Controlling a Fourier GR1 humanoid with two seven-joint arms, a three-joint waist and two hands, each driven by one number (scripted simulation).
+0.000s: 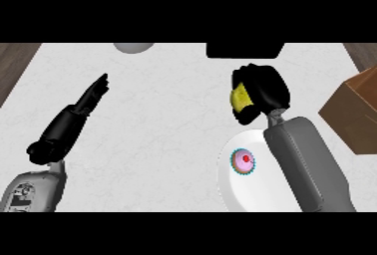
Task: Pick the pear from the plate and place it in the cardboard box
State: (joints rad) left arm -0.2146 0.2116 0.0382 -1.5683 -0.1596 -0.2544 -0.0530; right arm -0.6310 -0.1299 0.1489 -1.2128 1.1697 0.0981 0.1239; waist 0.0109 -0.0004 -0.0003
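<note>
My right hand (259,92) is curled round the pear (240,97), lifted off the plate (243,191). Next I carry it right, over the cardboard box (358,112), and let go.

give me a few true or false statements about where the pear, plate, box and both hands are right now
1. The right hand has its fingers curled round the yellow pear. True.
2. The pear lies on the plate. False: it is in the right hand, past the plate's far edge.
3. The cardboard box sits at the view's right edge. True.
4. The left hand holds the pear. False: its fingers are straight and hold nothing.
5. The pear is already inside the box. False: it is left of the box, over the counter.
</note>
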